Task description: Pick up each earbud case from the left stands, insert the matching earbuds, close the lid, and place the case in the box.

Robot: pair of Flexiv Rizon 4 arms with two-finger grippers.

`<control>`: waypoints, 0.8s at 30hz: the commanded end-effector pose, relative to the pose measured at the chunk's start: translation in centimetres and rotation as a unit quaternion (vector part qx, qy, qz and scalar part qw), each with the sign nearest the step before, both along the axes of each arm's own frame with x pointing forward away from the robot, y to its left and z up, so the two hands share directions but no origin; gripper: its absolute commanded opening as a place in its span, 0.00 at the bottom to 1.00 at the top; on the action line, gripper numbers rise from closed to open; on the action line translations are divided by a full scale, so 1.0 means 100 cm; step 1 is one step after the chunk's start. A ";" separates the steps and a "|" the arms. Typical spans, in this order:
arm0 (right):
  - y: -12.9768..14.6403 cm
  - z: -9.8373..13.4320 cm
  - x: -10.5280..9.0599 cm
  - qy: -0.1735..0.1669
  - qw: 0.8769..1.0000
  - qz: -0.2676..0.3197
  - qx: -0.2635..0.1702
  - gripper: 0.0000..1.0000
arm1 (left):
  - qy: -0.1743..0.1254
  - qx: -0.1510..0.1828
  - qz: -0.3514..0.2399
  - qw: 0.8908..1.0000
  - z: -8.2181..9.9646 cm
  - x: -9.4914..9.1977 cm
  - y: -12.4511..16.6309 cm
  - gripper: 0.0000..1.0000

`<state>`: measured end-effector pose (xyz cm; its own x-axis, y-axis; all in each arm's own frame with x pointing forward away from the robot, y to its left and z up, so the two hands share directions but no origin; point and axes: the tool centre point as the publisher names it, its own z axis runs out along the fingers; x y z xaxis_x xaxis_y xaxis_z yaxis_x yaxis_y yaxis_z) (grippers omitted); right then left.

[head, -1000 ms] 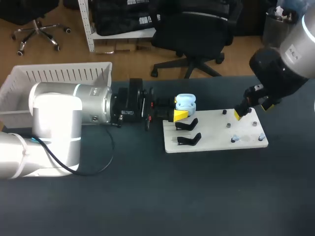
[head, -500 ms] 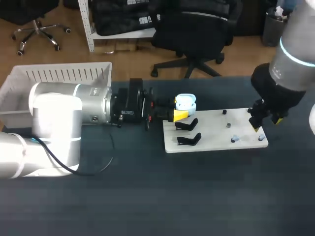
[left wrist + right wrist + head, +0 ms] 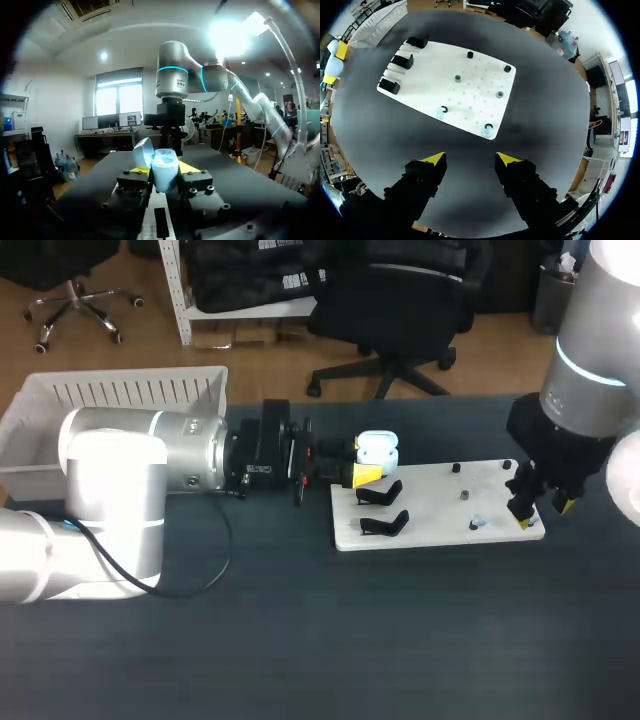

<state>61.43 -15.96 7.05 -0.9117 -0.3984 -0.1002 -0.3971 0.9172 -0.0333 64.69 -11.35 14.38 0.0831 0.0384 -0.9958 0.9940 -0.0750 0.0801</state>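
Observation:
My left gripper (image 3: 366,473) is shut on a pale blue earbud case (image 3: 377,450), held sideways with its lid open above the back left corner of the white board (image 3: 430,505). In the left wrist view the case (image 3: 164,169) sits between the fingers, lid tipped back. Two small pale earbuds (image 3: 478,523) stand on pegs near the board's front right. My right gripper (image 3: 540,508) hangs open over the board's right end. In the right wrist view, just ahead of my right gripper (image 3: 470,159), the earbuds (image 3: 487,131) (image 3: 441,112) stand on the board (image 3: 435,75); nothing lies between the fingers.
Three black stands (image 3: 380,493) (image 3: 385,524) sit on the board's left part, and several small pegs (image 3: 465,495) dot its right part. A white slatted box (image 3: 120,390) stands at the table's back left, behind my left arm.
My right arm has swung from above the board's back right corner towards its front right end and come lower. The left arm and the case have stayed still.

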 end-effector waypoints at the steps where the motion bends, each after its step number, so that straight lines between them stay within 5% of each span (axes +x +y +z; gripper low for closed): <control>1: 0.002 -0.013 0.014 0.019 1.000 0.001 -0.009 0.65 | 0.000 0.000 0.000 1.000 0.000 0.000 0.000 0.00; 6: 0.001 -0.020 0.021 0.015 1.000 0.001 -0.020 0.71 | 0.000 0.000 0.000 1.000 0.000 0.000 0.000 0.00; 18: 0.000 -0.030 0.028 0.000 0.999 -0.007 -0.031 0.66 | 0.000 0.000 0.000 1.000 0.000 0.000 0.000 0.00; 24: -0.005 -0.033 0.030 -0.008 0.999 -0.011 -0.040 0.54 | 0.000 0.000 0.000 1.000 0.000 0.000 0.000 0.00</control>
